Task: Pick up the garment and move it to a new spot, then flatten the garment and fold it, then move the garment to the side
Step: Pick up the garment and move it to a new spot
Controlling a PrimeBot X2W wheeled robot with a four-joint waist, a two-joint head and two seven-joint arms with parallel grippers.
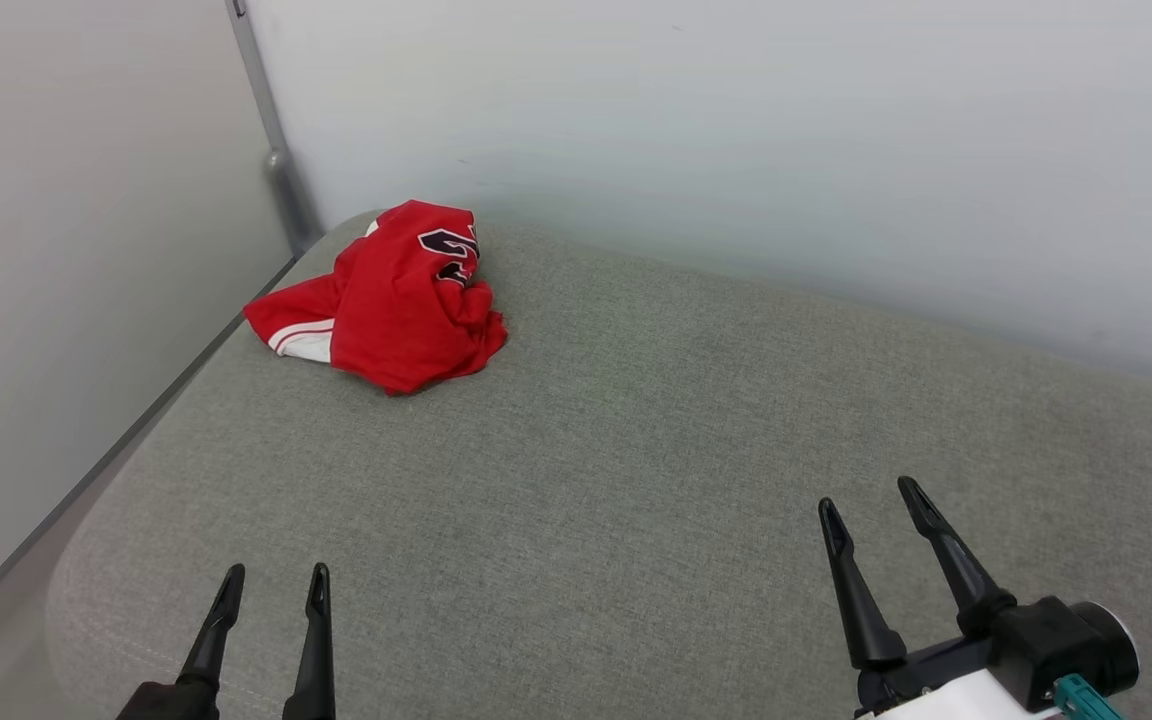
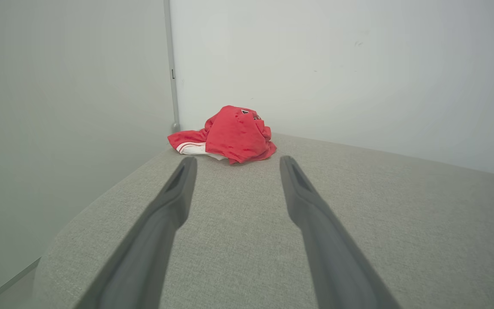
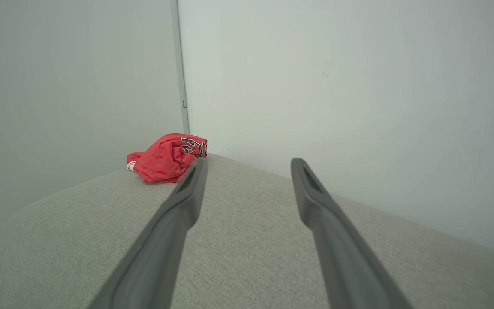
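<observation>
red jersey [image 1: 391, 310] crumpled in a heap at the far left corner of the grey cushion [image 1: 636, 450] | left gripper [image 1: 276, 572] and right gripper [image 1: 867, 494] both parted, empty, well apart from it | looks light, limp, not slippery; I'd pinch a raised fold on top

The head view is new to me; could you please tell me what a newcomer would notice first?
The bright red garment lies crumpled at the far left corner of the grey padded surface, close to the pale walls. The left gripper and the right gripper are open and empty at the near edge, well apart from it.
</observation>
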